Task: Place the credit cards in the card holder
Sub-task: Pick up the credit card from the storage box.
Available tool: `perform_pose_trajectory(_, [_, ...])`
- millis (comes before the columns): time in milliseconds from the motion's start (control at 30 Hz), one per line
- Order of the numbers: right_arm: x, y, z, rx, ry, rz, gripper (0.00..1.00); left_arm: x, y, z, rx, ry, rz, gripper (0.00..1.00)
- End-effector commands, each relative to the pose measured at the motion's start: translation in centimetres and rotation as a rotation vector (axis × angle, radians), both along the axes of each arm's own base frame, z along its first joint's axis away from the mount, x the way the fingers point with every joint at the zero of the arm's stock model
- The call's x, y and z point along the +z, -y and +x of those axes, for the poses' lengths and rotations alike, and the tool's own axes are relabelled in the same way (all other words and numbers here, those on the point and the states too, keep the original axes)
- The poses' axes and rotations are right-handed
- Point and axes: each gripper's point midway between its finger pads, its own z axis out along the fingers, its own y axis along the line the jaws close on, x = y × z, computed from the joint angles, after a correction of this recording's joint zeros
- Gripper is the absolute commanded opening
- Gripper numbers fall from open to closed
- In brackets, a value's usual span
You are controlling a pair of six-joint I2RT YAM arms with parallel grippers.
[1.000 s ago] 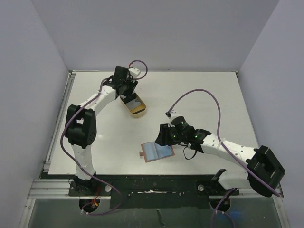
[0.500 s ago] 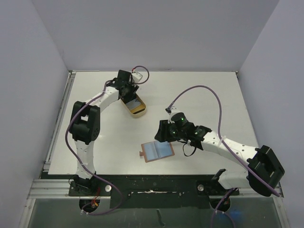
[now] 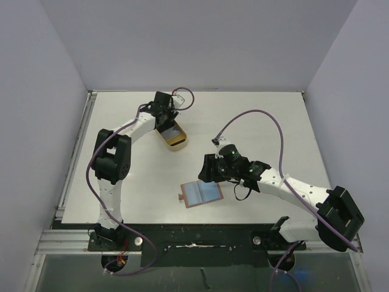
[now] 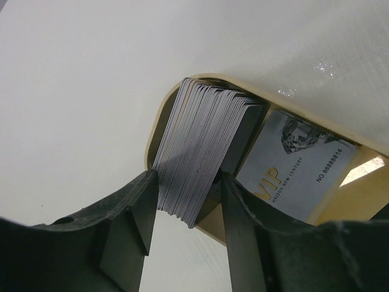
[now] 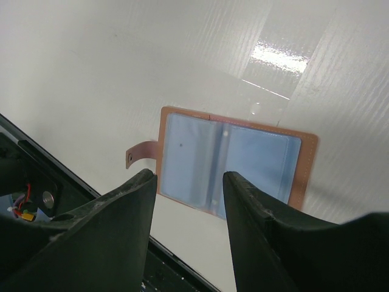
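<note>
Card holder [image 3: 201, 193] lies open on the table [image 3: 255, 115], blue-grey pockets up. Directly above the holder we see the right hand [image 5: 188, 176], fingers apart, empty. Well beyond the holder, up-left of it, a tan tray [image 3: 178, 143] holds the credit cards [image 4: 200, 146], stacked on edge. The left hand [image 4: 187, 177] straddles that stack; we cannot tell if it clamps.

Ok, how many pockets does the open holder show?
2 in the holder: one pocket on the tab side, the other across the fold. Both look empty; more sleeves could lie hidden beneath.
</note>
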Motion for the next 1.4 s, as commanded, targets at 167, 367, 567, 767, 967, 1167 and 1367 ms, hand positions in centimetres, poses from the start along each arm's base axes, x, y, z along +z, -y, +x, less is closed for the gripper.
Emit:
perform_pose_trajectory(167, [1.8,-0.3,1.2,-0.019,0.055,0.035,0.49,1.6,-0.3,1.7,0.024,0.090,0.061,0.34])
perform_pose_trajectory(367, [1.6,-0.2,1.1,-0.023,0.047,0.041,0.49,2.8,-0.3,2.0,0.030,0.122,0.062,0.30])
perform_pose_trajectory(567, [1.5,-0.3,0.9,-0.022,0.043,0.050,0.50,3.1,-0.2,1.9,0.027,0.127,0.063,0.28])
perform_pose_trajectory(767, [1.6,-0.2,1.0,-0.025,0.045,0.053,0.50,3.7,0.0,1.9,0.026,0.139,0.068,0.24])
perform_pose_trajectory(967, [1.3,-0.2,0.9,-0.024,0.040,0.052,0.50,3.9,0.6,1.6,0.016,0.144,0.082,0.17])
perform_pose_trajectory(1167, [1.0,0.0,0.7,-0.023,0.033,0.049,0.50,4.7,0.8,1.6,0.017,0.159,0.088,0.08])
perform_pose_trajectory(1367, [0.8,0.2,0.4,-0.021,0.026,0.046,0.51,5.7,2.2,1.0,-0.002,0.162,0.084,0.00])
